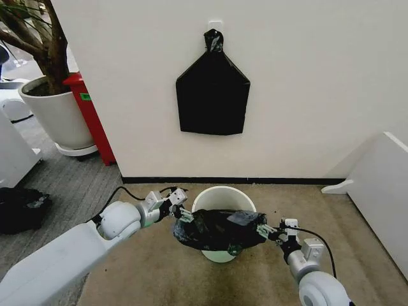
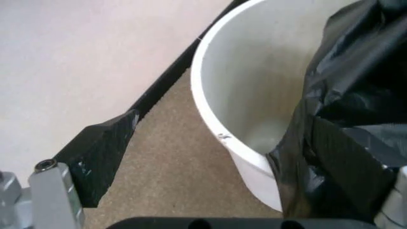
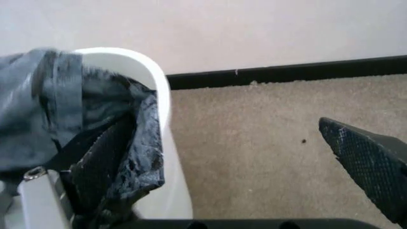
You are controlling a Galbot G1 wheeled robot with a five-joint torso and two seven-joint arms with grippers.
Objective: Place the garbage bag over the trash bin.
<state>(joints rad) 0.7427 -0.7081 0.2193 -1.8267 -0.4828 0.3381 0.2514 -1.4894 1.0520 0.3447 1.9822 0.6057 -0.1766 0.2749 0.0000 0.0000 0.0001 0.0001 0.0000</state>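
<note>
Presently I find the garbage bag (image 1: 220, 229) stretched sideways between my two end effectors, its long axis running left to right across the near half of the trash bin (image 1: 223, 197), which stands on the carpeted floor (image 1: 159, 268) just before the wall (image 1: 306, 95). The left end effector (image 1: 180, 210) sits at the bin's left rim and, as far as I can judge, is open against the bag's left edge; in the left wrist view one finger (image 2: 102, 152) stands out clear over the carpet while black film is bunched against the other side, so I rate that as contact rather than a hold. The right end effector (image 1: 273, 231) is at the near right of the bin and appears open against the bag's right edge; the right wrist view shows crinkled film gathered at one finger with the other finger (image 3: 369, 157) out over the floor. The far half of the bin's mouth remains uncovered and white. The deciding relation: the bag lies near of the bin's centre, resting on or just above the near rim, with both arms about equally close. I judge the mouth of the bag needs carrying farward and down over the rim. The knotted black bundle (image 1: 212, 95) hangs on the wall, untouched.
</note>
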